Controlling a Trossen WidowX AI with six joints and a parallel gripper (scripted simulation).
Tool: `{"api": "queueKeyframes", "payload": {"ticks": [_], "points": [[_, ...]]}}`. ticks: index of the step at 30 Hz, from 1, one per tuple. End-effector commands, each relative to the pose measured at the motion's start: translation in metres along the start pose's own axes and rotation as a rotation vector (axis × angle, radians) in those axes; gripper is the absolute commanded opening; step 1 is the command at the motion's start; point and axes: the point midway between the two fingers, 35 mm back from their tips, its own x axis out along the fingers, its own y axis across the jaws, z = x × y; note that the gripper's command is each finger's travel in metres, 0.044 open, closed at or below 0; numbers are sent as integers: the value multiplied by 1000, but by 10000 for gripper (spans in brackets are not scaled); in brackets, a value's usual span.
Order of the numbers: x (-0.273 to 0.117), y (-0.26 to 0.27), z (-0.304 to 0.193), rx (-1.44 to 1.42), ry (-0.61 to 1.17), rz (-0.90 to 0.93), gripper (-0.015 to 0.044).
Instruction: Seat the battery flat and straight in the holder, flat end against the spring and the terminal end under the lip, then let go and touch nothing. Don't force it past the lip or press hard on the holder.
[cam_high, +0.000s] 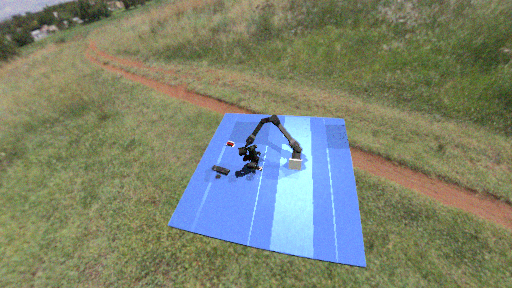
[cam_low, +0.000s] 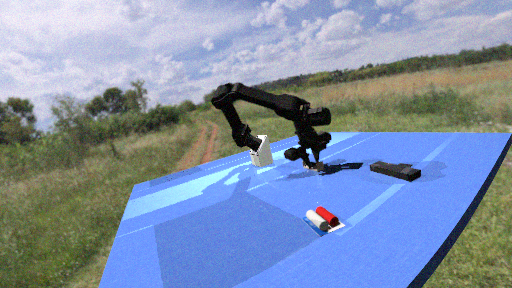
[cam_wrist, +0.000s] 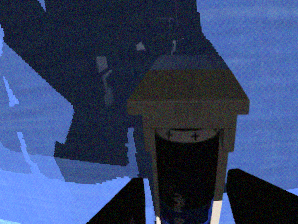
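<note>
A wide grass field (cam_high: 100, 150) with a red dirt track (cam_high: 200, 100) crossing it surrounds a blue striped mat (cam_high: 300, 220).

On the mat stands the black arm (cam_low: 270, 102). It rises from a white base block (cam_low: 261, 150), bends at a high elbow and reaches down again. In the top view the base sits near the mat's far middle, and the arm stretches from it toward 9 o'clock.

The gripper (cam_low: 312, 164) hangs low, just above the mat, with its dark shadow spread below it.

A black object (cam_low: 395, 171) lies flat on the mat. It is well apart from the gripper, at 3 o'clock of it in the exterior view and at about 8 o'clock in the top view.

A red and a white cylinder (cam_low: 325, 218) lie side by side on a small pad. They are at 6 o'clock of the gripper in the exterior view.

The battery (cam_wrist: 185, 176), dark with a blue band, shows only in the wrist view. It runs toward 12 o'clock between the two fingers, in the holder. The gripper is part-way open and not clamping it, with a thin light strip on each side of the battery.

A squarish brown-topped block (cam_wrist: 188, 99) sits at the battery's far end, and it is part of the holder.
</note>
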Motion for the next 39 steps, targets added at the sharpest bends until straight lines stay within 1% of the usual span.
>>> {"api": "queueKeyframes", "payload": {"ticks": [1,5,7,13,15,16,39], "points": [[-8,2,0,4,-1,3,166],[-12,3,-1,4,-1,4,166],[-16,4,-1,-1,-4,2,218],[-75,15,-7,3,-1,7,376],[-82,16,-8,4,-1,6,428],[-82,17,-8,4,-1,6,440],[-82,17,-7,4,-1,6,440]]}}
